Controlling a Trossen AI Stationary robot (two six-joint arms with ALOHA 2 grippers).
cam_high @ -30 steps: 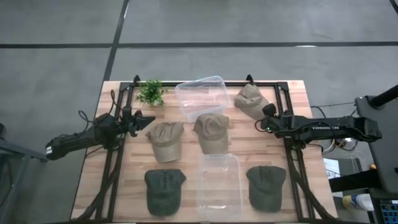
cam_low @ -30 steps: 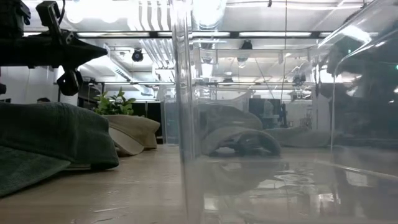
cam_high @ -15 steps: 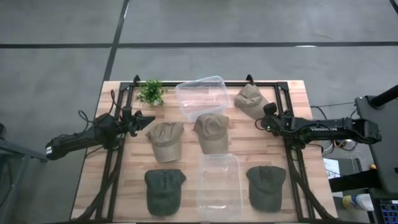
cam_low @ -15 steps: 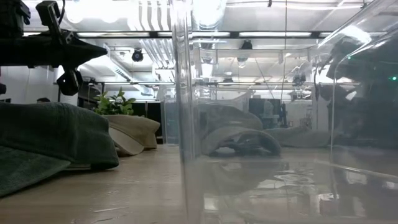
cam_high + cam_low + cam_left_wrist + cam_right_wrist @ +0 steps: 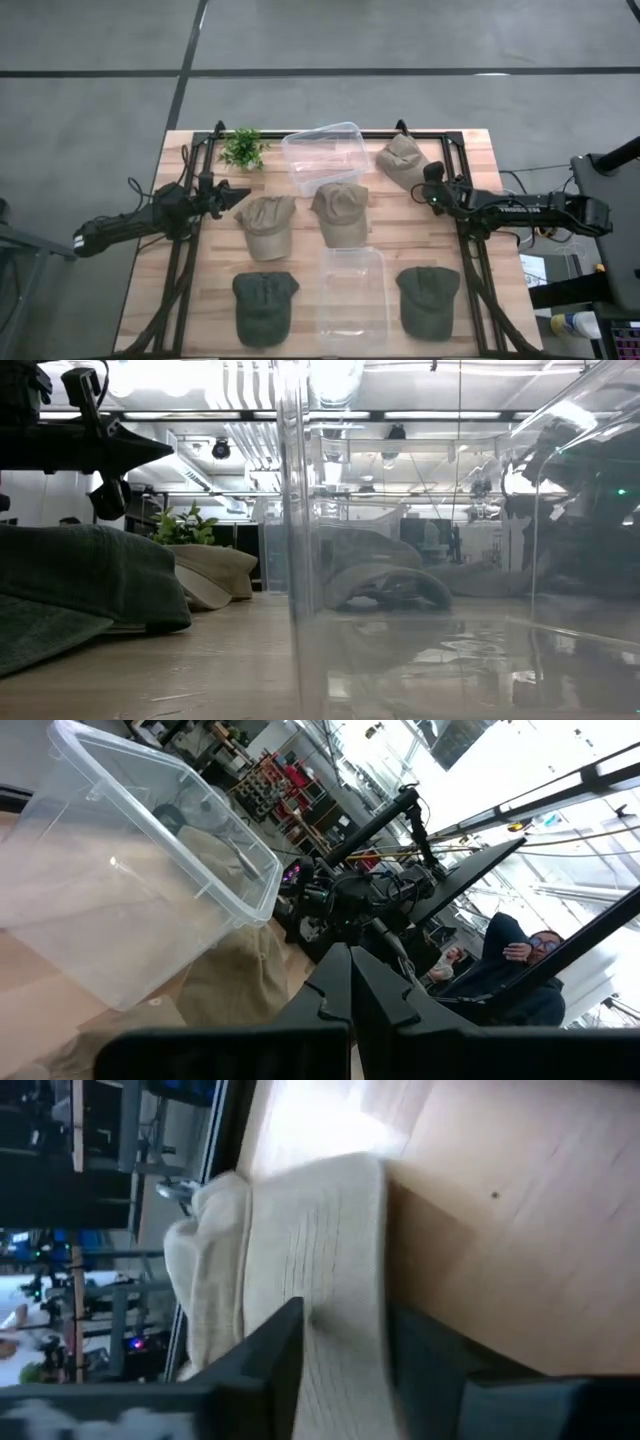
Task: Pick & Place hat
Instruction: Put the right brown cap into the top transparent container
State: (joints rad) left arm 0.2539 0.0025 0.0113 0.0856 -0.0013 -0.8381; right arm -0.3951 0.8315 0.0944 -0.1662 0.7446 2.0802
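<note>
Right gripper (image 5: 428, 180) is closing on the brim of the crumpled tan cloth cap (image 5: 402, 160) at the table's far right corner; left gripper (image 5: 237, 195), fingers pressed together, is hovering at the left edge.

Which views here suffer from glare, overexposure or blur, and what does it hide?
Low view: the clear bin wall fills the right part of the frame, reflections veiling the hats behind it. Right wrist view: the tan hat is washed out and soft, the right tool blurred around its brim. Left wrist view: bright ceiling lights blow out the background. High view: even light.
</note>
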